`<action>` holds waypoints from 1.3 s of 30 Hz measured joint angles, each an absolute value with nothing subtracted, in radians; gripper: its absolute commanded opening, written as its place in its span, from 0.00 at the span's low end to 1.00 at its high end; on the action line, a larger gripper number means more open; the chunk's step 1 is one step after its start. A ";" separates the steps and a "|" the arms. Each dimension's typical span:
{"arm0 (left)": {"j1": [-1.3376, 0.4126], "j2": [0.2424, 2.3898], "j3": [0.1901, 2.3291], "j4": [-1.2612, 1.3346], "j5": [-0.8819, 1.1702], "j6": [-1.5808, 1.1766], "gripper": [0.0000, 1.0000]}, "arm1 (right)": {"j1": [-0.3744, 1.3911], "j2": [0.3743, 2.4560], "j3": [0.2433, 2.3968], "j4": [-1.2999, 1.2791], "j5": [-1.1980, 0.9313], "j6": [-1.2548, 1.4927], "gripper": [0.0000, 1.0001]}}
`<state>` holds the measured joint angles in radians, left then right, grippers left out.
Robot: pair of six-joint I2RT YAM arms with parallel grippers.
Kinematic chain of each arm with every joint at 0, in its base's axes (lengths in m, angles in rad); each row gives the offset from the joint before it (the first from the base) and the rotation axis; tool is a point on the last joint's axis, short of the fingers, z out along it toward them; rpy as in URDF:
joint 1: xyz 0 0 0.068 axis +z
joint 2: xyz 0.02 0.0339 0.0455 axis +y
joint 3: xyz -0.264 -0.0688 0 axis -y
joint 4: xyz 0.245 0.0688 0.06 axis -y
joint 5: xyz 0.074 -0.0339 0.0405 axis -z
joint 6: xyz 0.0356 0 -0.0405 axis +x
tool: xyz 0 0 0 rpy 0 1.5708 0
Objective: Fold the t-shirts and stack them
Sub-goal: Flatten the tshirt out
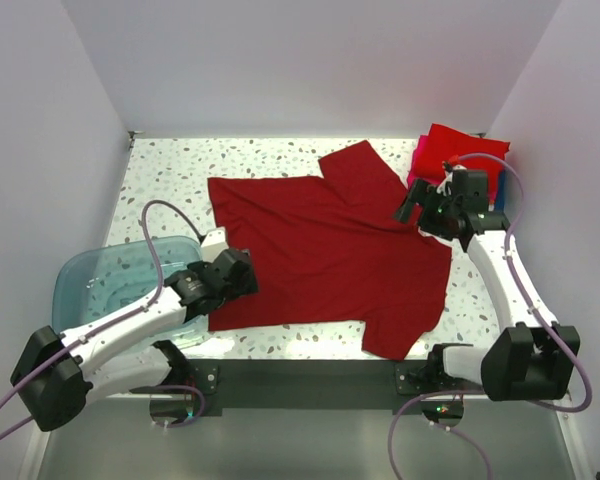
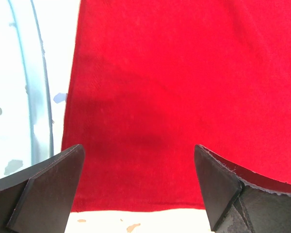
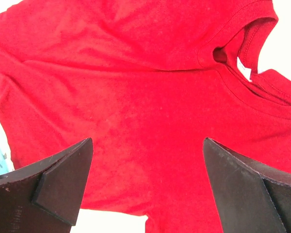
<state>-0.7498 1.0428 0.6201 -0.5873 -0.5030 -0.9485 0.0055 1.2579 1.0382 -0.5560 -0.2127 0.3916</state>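
A plain dark red t-shirt lies spread flat on the speckled table, collar toward the right. My left gripper is open and empty, low over the shirt's hem at its left near corner. The left wrist view shows the hem between the open fingers. My right gripper is open and empty above the shirt's shoulder area. The right wrist view shows the collar ahead to the right of the gripper. A stack of folded shirts, bright red on top with magenta and blue edges, sits at the back right.
A translucent blue plastic tub stands at the left near edge, under my left arm; its rim shows in the left wrist view. White walls close in the table on the left, back and right.
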 measured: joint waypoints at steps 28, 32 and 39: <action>-0.979 1.094 0.617 -0.831 -0.593 -1.186 1.00 | 0.006 1.151 1.019 -0.636 -0.212 0.384 0.99; -0.983 1.134 0.619 -0.810 -0.626 -1.180 1.00 | 0.006 1.142 1.015 -0.636 -0.212 0.382 0.99; -0.983 1.131 0.620 -0.748 -0.686 -1.110 1.00 | 0.006 1.137 1.001 -0.637 -0.213 0.377 0.99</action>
